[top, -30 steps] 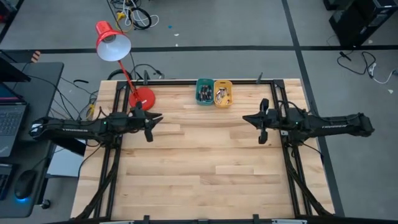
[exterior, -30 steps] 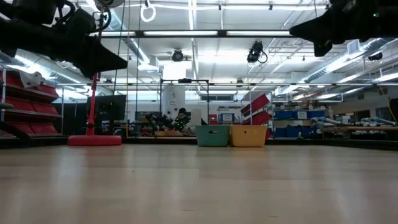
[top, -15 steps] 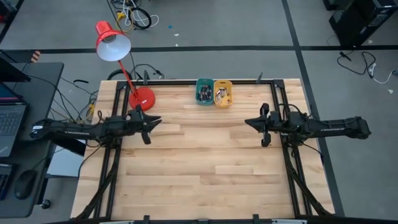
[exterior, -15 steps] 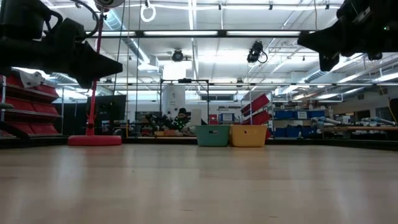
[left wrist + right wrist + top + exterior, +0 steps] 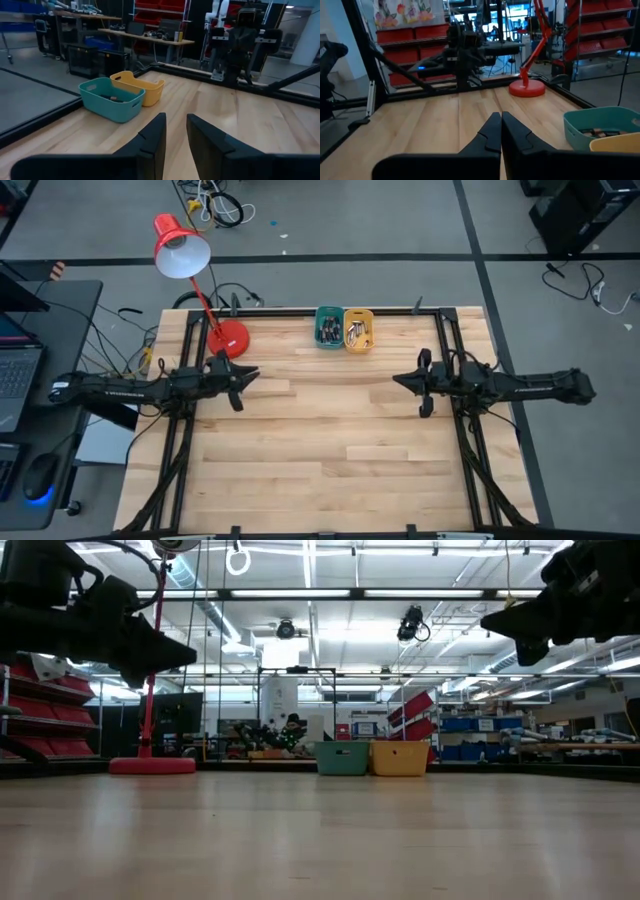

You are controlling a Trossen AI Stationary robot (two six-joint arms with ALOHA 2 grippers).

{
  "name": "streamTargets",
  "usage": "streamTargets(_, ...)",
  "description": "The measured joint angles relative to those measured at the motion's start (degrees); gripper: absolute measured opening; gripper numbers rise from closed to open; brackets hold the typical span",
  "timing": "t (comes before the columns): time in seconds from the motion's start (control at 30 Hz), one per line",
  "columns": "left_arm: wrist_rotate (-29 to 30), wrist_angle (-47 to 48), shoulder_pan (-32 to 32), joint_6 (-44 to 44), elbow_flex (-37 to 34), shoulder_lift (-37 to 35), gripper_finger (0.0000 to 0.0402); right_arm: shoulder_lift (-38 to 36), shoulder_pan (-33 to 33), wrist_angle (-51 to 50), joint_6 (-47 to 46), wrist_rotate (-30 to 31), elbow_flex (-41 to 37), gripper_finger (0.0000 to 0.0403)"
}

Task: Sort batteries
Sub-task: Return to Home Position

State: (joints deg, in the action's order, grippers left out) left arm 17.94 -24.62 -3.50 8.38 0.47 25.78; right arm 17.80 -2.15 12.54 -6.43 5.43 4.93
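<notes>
Over the desk from above, we saw both arms hanging out at the sides, left claw near the red lamp, right claw opposite it. The batteries lay inside the teal bin and yellow bin, which sat touching at the desk's back edge. Down at desk level, we saw both claws well above the wood. Left wrist cam: fingers a little apart, gripping nothing. Right wrist cam: fingers pressed together, empty too.
</notes>
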Motion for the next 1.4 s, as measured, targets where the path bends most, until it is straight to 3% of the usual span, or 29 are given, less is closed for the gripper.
streamTargets(0.1, -1.2, 0.8, -1.3, 1.1, 0.0, 0.0, 0.0088, -1.7, -0.2, -2.9, 0.4, 0.0, 0.0, 0.0)
streamTargets(0.27, -9.0, 1.0, -4.9, 2.6, 0.0, 0.0, 0.0074, -4.6, -1.2, -6.1, -0.4, 0.0, 0.0, 0.0)
streamTargets(0.53, -12.6, 0.6, -6.2, 6.0, 1.0, -0.7, 0.0046, -8.5, -2.3, -7.2, 0.4, 0.0, 0.0, 0.0)
streamTargets(0.77, -11.6, 3.3, -3.8, 7.5, 1.0, -2.4, 0.0012, -9.6, -2.3, -12.3, -1.3, -0.1, 0.0, 0.0)
streamTargets(0.97, -10.7, 9.0, -3.0, 6.6, 1.1, -8.4, 0.001, -9.6, -2.3, -12.8, -3.6, -0.2, 0.0, 0.0)
streamTargets(1.27, -10.4, 17.1, -2.2, 5.2, 1.1, -17.0, 0.0012, -9.6, -2.3, -12.2, 1.9, -7.0, 0.1, 0.0)
streamTargets(1.4, -8.7, 22.5, -2.0, 5.2, 1.1, -21.0, 0.0012, -9.6, -2.3, -10.4, 1.6, -3.2, 0.1, 0.0)
